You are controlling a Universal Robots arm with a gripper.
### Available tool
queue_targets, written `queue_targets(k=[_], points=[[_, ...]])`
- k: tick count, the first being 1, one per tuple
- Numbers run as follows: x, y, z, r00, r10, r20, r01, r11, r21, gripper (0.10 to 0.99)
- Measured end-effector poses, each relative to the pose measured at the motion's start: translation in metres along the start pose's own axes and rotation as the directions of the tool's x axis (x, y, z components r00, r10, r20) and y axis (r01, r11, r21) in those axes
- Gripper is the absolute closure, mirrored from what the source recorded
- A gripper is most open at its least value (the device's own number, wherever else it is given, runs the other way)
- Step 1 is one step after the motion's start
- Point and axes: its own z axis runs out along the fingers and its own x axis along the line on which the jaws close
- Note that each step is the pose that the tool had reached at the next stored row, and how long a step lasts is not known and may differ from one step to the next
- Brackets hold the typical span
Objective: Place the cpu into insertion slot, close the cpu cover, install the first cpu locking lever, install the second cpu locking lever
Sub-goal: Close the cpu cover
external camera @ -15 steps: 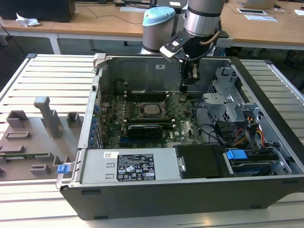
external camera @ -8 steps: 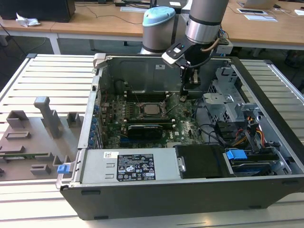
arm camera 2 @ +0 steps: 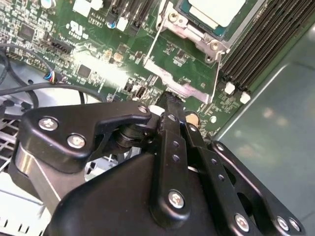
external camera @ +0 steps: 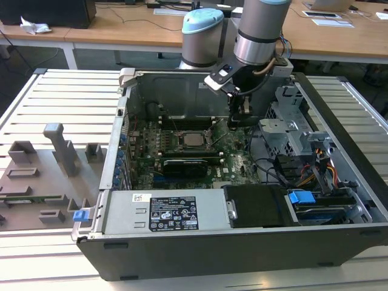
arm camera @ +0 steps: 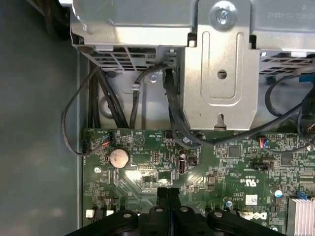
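Note:
The cpu (external camera: 194, 139) lies flat in the insertion slot (external camera: 181, 146) on the green motherboard, its silver top (arm camera 2: 216, 10) showing in the second wrist view. The cpu cover (arm camera 2: 199, 37) lies down as a metal frame around it. Two thin wire levers (arm camera 2: 153, 37) (arm camera 2: 217, 73) run beside the socket and look raised off the board. My gripper (external camera: 237, 123) hangs just above the board on the exterior view's right of the socket. Its black fingers are pressed together with nothing between them, and the gripper (arm camera 2: 170, 100) (arm camera: 168, 191) is seen in both wrist views.
Black memory slots (arm camera 2: 266, 39) run along one side of the socket. A black card (external camera: 188, 163) lies in front of it. A metal drive cage (external camera: 291, 127) with cables (arm camera: 172, 108) stands close to the gripper. The power supply (external camera: 163, 212) fills the case front. A grey fixture tray (external camera: 42, 176) lies outside.

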Motion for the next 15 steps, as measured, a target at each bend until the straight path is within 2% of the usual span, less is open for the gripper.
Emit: queue_targets(k=[2,10,15], points=[[0.0001,-0.0077,0.0007,1.0,0.0,-0.0002,0.0,1.0,0.0,0.98],[0.0004,-0.0239,0.0012,1.0,0.0,-0.0011,0.0,1.0,0.0,0.98],[0.0005,-0.0289,0.0014,1.0,0.0,-0.0012,0.0,1.0,0.0,0.98]])
